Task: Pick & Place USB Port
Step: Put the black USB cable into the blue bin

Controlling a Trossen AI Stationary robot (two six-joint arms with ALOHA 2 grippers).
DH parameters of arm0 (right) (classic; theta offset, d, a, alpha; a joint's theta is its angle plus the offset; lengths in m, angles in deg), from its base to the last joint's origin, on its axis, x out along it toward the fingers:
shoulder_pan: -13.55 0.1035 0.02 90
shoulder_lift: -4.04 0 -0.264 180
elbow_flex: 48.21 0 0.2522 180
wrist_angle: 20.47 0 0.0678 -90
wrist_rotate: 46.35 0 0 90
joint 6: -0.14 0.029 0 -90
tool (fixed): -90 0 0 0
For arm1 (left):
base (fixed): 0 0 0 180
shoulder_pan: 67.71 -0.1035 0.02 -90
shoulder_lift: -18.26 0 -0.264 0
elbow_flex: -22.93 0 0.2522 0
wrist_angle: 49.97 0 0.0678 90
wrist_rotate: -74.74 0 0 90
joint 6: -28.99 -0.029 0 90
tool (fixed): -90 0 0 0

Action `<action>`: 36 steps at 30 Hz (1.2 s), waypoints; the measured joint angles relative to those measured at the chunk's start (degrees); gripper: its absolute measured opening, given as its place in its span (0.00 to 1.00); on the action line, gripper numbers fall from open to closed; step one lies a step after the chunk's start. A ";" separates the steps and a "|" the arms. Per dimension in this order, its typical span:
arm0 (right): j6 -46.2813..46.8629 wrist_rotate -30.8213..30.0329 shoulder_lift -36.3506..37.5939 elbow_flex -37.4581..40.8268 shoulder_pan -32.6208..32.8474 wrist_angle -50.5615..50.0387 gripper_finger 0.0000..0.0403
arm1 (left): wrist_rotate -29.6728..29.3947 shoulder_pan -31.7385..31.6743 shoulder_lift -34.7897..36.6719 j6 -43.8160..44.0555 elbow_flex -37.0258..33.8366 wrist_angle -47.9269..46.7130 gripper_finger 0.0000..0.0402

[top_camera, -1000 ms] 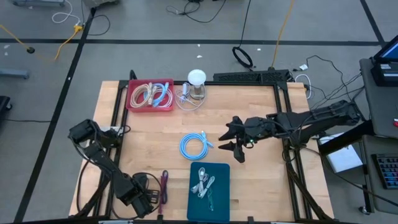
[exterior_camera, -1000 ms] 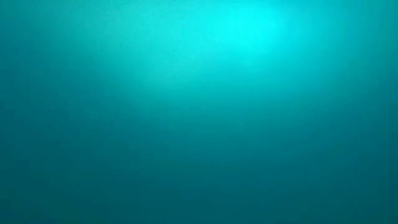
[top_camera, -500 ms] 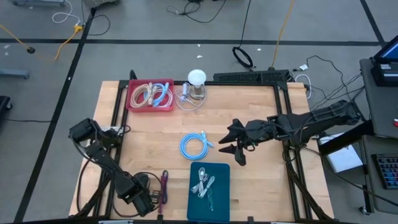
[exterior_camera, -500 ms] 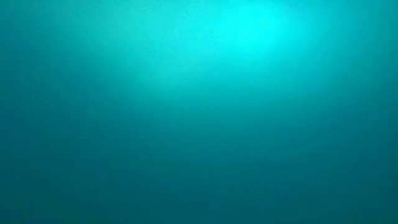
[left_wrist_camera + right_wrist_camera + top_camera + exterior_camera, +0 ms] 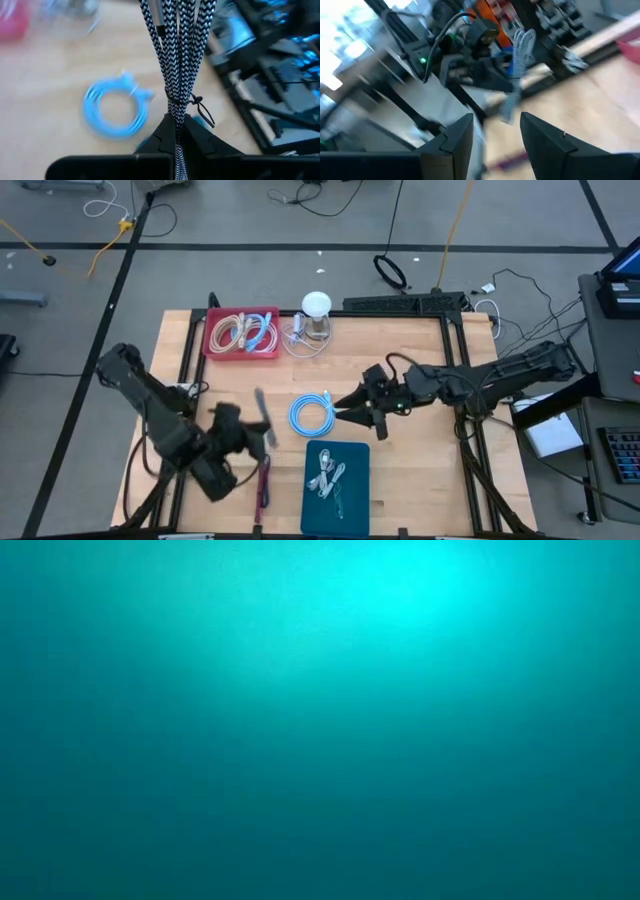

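Left gripper clamping a bundled, black-and-white braided cable, lifted above the table left of the blue coiled cable. Smearing into blur in the high view, cable barely readable there. Showing sharply only in the left wrist view: zigzag weave, thin black tie around the strands. Appearing again in the right wrist view as a pale hanging strip. Right gripper hovering just right of the blue coil, fingers spread apart, holding nothing. Giving only teal haze in the low view. Lying nearby: red tray, teal pad.
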 joint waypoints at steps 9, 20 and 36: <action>24.51 4.57 -6.59 8.61 -2.74 31.82 0.39 | 1.18 -10.15 0.12 -48.36 7.24 33.72 0.02; 22.84 4.11 -7.56 13.21 -3.77 43.16 0.39 | 13.36 -14.39 -2.19 -50.21 7.07 39.23 0.02; 18.38 5.93 -7.56 13.21 -3.77 43.86 0.39 | 21.88 -19.06 -3.63 -49.97 7.14 42.59 0.02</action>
